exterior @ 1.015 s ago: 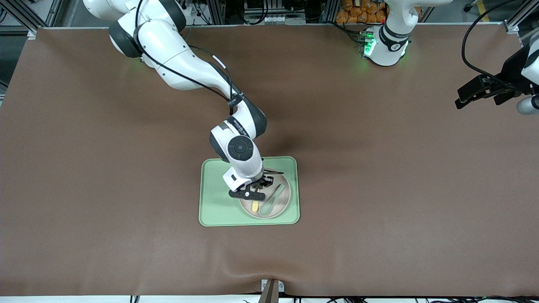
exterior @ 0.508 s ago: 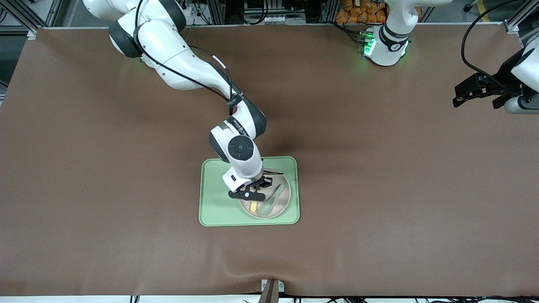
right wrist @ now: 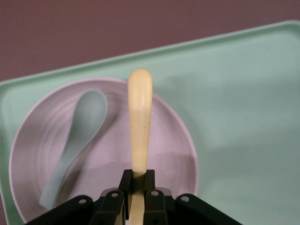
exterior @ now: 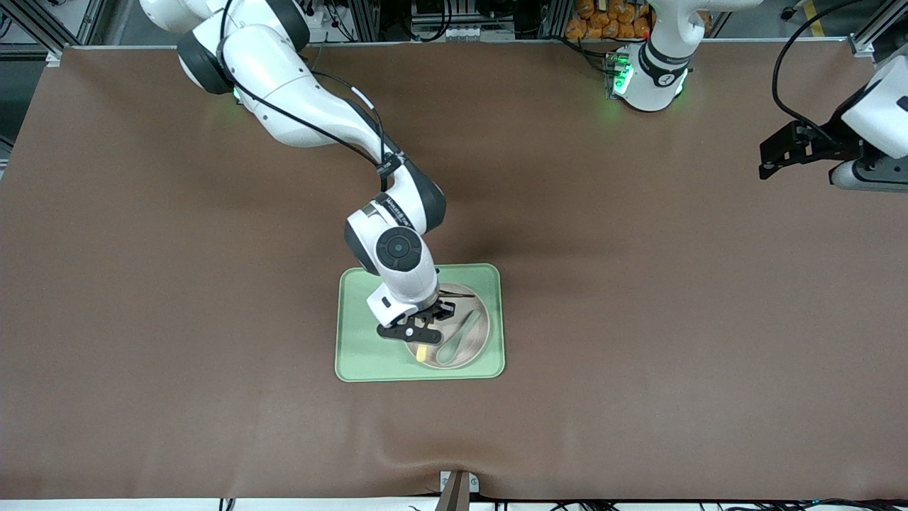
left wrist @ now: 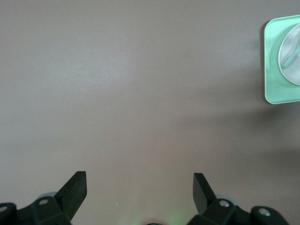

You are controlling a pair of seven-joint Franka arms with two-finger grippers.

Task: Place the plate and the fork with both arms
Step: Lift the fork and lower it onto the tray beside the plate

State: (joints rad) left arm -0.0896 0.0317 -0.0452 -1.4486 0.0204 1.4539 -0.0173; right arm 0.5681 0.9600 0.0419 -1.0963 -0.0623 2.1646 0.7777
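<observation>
Clamped in the right gripper (exterior: 418,339) is the fork (right wrist: 139,122), pinched at one end so its rounded pale yellow handle sticks out over the plate (exterior: 474,341); in the right wrist view the black fingers (right wrist: 111,200) close tight on the fork's shaft. Whether the fork touches the plate I cannot tell.

Brown matting covers the whole table (exterior: 638,284), with a slight ripple at the edge nearest the front camera. Metal framing, cables and a heap of orange objects (exterior: 610,18) line the edge where the arm bases stand.

On the table sits the tray (exterior: 355,355), a light green rectangle with rounded corners. Everything else is placed from it. The plate rests on the tray, toward the left arm's end of it, round and pale. A teal spoon (exterior: 457,339) lies slanted in the plate, bowl end nearer the front camera. The fork's free end shows above the plate's edge beside the spoon, on the side toward the right arm's end.

The right arm (exterior: 312,121) reaches from its base down over the tray. The left gripper (exterior: 770,160) waits well apart from the tray, up over the table's left-arm end, its fingers (left wrist: 75,190) spread wide and holding nothing.
</observation>
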